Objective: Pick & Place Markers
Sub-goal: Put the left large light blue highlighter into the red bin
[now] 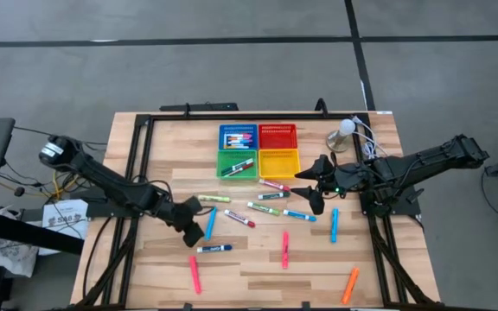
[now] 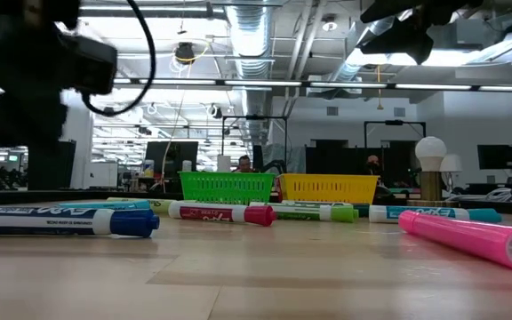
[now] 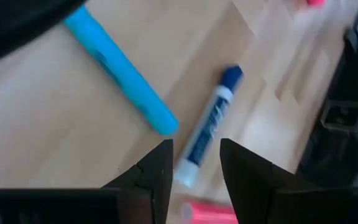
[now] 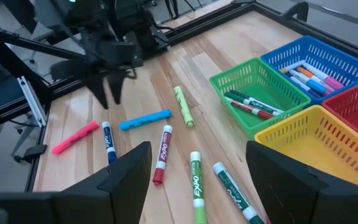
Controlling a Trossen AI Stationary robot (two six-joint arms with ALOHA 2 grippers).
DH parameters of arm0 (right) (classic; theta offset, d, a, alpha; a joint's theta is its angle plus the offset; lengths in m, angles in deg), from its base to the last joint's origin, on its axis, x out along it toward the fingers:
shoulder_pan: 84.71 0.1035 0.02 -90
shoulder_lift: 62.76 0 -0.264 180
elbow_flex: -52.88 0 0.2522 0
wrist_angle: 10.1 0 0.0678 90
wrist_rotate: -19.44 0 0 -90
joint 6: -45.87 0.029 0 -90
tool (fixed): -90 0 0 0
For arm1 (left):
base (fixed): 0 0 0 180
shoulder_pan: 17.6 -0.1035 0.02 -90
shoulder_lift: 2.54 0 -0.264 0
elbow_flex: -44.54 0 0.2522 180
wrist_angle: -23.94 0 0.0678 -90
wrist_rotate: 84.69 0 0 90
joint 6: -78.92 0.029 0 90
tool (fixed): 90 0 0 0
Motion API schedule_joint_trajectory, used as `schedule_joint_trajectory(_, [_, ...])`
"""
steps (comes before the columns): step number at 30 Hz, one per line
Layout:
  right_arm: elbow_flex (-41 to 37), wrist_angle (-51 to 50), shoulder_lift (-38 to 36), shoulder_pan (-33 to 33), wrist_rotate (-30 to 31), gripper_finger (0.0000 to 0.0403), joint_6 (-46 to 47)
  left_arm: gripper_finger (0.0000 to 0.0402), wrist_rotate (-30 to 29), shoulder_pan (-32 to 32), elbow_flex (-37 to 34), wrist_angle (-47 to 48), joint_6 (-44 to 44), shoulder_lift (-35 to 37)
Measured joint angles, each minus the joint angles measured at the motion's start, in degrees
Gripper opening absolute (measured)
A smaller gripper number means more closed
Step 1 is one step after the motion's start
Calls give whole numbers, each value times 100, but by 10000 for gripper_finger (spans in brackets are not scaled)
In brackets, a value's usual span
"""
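Several markers lie flat and scattered on the wooden table (image 1: 258, 268), among them a light-blue one (image 1: 210, 223), a white one with a blue cap (image 1: 214, 249) and a pink one (image 1: 285, 249). More markers lie in the blue basket (image 1: 239, 136) and the green basket (image 1: 237, 164). My left gripper (image 1: 193, 229) hovers open over the table's left part. In the left wrist view its fingers (image 3: 194, 146) stand either side of the near end of the blue-capped marker (image 3: 207, 127), with the light-blue marker (image 3: 120, 71) beside it. My right gripper (image 1: 314, 188) hangs open beside the yellow basket (image 1: 279, 162), touching nothing.
Four square mesh baskets, blue, red (image 1: 277, 136), green and yellow, sit together at the table's far middle. A white bulb lamp (image 1: 344, 131) with cables stands at the far right. Black frame rails run along the left and right edges. An orange marker (image 1: 350, 285) lies near the right corner.
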Motion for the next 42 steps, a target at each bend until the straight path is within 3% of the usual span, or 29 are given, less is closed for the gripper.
schedule_joint_trajectory(10, [0, -1, -1, -1, 0, 253, 0, 131, -186, 635, 442, -10, 783, -22])
schedule_joint_trajectory(17, [0, 6, 0, -1, 0, 253, 0, 131, -194, 606, 679, 3, 1570, -173])
schedule_joint_trajectory(26, [0, 77, 1, 19, -2, 253, 2, 131, -79, 518, 1181, 108, 2276, -968])
schedule_joint_trajectory(29, [0, 82, 1, 20, -7, 253, 2, 131, -71, 476, 1310, 540, 2122, -1125])
schedule_joint_trajectory(34, [0, 82, 1, 21, -7, 253, 2, 131, -83, 228, 1354, 1293, 998, -1182])
schedule_joint_trajectory(42, [0, -10, 1, 21, -7, 253, 2, 131, -142, -191, 1504, 1290, 128, -1182])
